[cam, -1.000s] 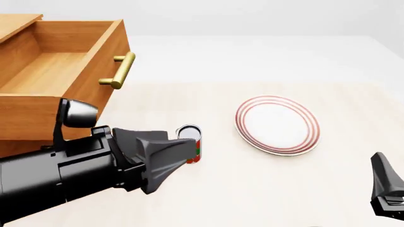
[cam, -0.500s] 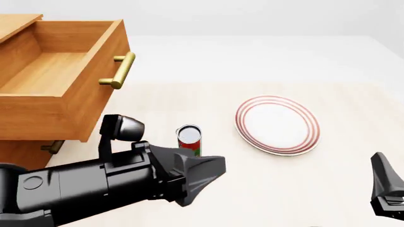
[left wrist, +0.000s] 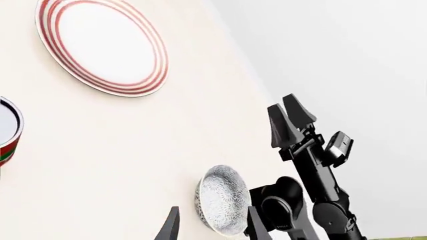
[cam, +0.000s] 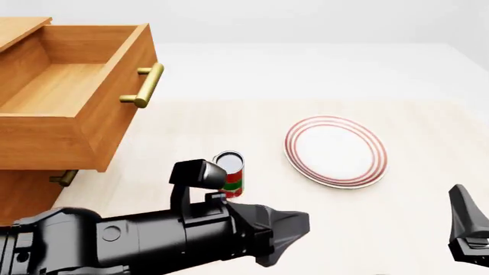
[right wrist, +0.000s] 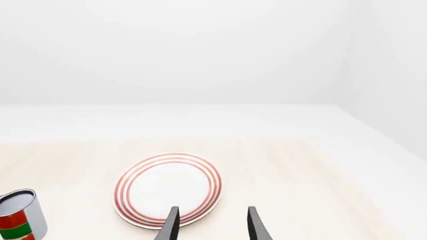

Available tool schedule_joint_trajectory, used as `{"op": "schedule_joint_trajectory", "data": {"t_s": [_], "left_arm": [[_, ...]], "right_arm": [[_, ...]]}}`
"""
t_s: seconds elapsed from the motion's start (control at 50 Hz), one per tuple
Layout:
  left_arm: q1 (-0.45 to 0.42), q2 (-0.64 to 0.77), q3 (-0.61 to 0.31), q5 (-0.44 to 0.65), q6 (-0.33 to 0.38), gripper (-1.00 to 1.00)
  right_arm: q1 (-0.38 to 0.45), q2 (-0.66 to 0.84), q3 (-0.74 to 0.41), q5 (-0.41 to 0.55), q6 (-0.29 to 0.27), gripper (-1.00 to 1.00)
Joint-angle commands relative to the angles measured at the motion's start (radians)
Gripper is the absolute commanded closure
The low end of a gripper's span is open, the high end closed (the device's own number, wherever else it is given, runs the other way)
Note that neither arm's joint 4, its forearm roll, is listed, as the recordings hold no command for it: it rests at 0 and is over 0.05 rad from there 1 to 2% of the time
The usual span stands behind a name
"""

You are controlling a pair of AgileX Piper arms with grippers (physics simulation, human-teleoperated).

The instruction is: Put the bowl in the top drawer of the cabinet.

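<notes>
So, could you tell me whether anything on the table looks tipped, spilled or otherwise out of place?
Nothing stands out. The can stands upright, the plate lies flat, and the bowl sits whole on the table. The top drawer is pulled open and looks empty.

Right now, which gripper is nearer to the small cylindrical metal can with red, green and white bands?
Left. The left gripper is close to the can, nearer the camera and slightly right; the right gripper sits far off at the table's right side.
</notes>
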Motion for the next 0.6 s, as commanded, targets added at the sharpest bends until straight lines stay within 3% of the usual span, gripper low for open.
{"op": "schedule_joint_trajectory", "data": {"t_s": [0.02,0.6], "left_arm": [[-0.013,0.079,0.011,-0.059,-0.07,-1.0],[-0.013,0.243,0.04,-0.194,-0.2,-1.0]], "right_arm": [[0.0,0.0,0.0,0.0,0.0,-1.0],[0.0,0.0,0.0,0.0,0.0,-1.0]]}}
